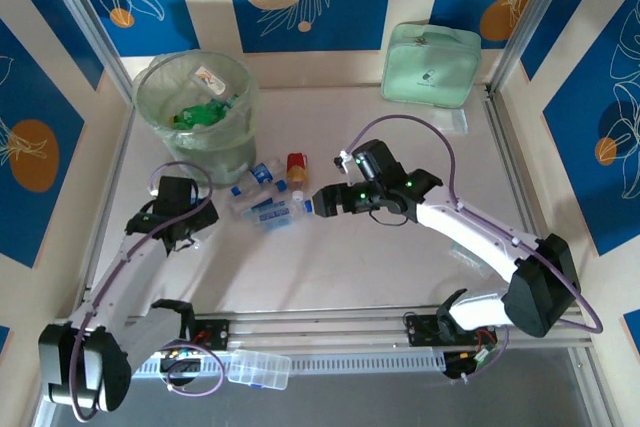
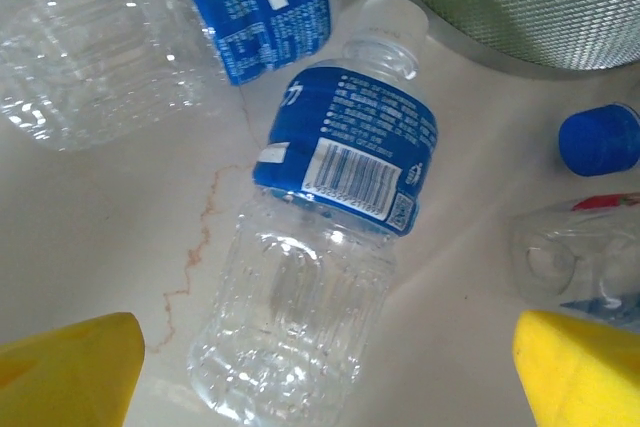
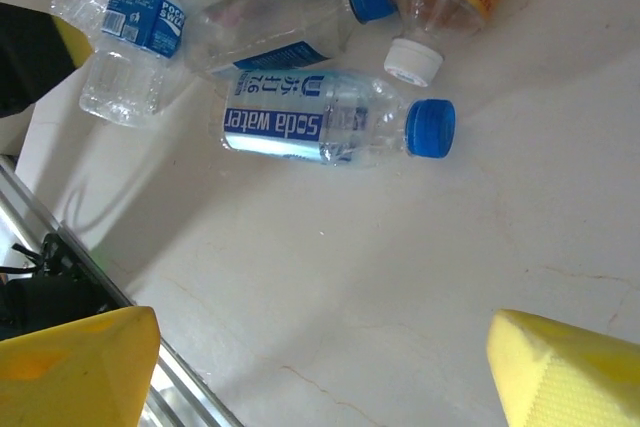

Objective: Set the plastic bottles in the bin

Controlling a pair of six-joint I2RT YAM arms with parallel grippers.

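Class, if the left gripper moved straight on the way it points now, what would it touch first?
Most likely the clear blue-labelled bottle lying straight ahead of the open left gripper, though the depth is hard to judge.

White links, black joints, purple cabling.
We had a left arm (image 1: 135, 272) and a right arm (image 1: 470, 227), both built of white shells between black motor housings. A looping purple cable (image 1: 432, 124) ran along each. Small green lights (image 1: 351, 187) glowed near the right arm's wrist. Our jaws ended in bright yellow pads (image 3: 570, 367) with a fine dimpled texture.
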